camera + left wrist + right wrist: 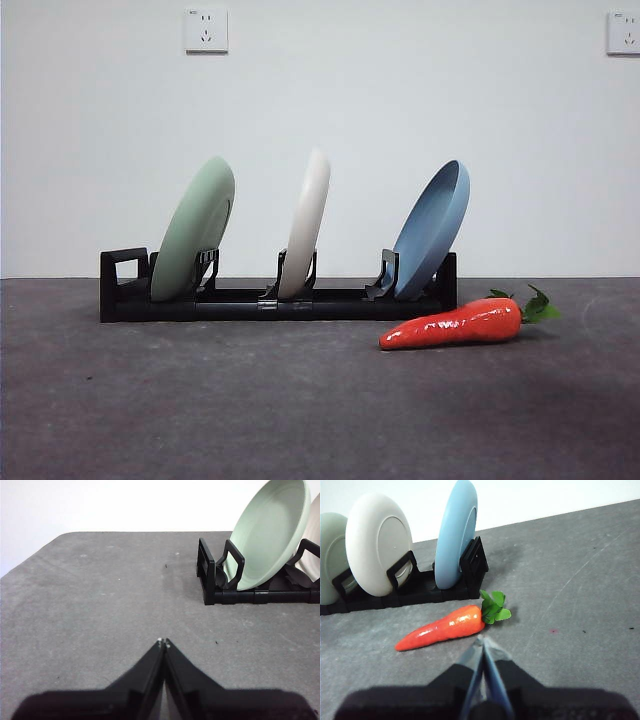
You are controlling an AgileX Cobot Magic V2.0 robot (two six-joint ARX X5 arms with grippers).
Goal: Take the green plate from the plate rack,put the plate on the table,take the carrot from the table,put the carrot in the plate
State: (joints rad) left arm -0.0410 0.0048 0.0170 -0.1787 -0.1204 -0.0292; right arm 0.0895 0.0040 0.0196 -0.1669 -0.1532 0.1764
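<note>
The green plate (pixel 195 228) stands tilted in the leftmost slot of the black plate rack (pixel 250 303), by its loop handle; it also shows in the left wrist view (pixel 270 530) and partly in the right wrist view (pixel 330 555). The orange-red carrot (pixel 455 324) lies on the dark grey table (pixel 250 400) in front of the rack's right end, leaves pointing right. My left gripper (pixel 163 641) is shut and empty, over bare table some way from the rack's handle end. Well back from the carrot (pixel 442 628), my right gripper (pixel 481 639) is shut and empty. Neither arm shows in the front view.
A cream-white plate (pixel 305 225) stands in the rack's middle slot and a blue plate (pixel 432 230) in its right slot. A white wall with two sockets (pixel 206 30) rises behind the table. The table's far edge and left corner show in the left wrist view.
</note>
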